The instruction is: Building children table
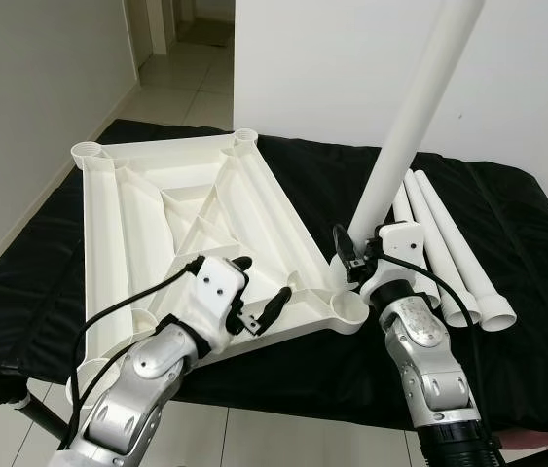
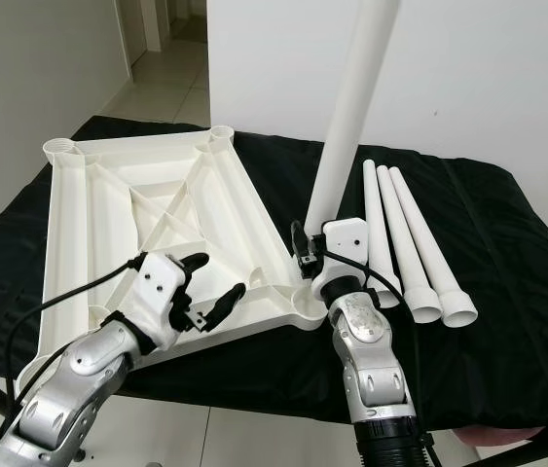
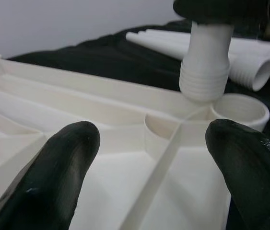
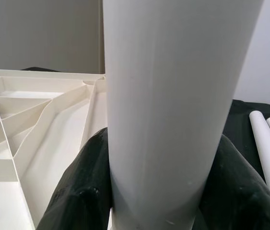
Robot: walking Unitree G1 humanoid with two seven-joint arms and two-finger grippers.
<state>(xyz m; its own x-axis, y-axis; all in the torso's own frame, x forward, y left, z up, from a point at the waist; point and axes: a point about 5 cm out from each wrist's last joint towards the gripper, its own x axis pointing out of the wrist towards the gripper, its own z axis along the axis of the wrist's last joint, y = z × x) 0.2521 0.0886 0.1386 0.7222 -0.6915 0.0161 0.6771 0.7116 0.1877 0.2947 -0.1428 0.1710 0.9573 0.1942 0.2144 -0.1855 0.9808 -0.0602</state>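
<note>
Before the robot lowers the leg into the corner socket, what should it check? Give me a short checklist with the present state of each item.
1. Right gripper grips the table leg firmly: ok, fingers closed around it.
2. Threaded end above the corner socket: not ok, it sits beside the socket.
3. Leg vertical: not ok, tilted.
4. Left gripper steadies the tabletop: not ok, open, not gripping.
5. Three spare legs out of the way: ok.
</note>
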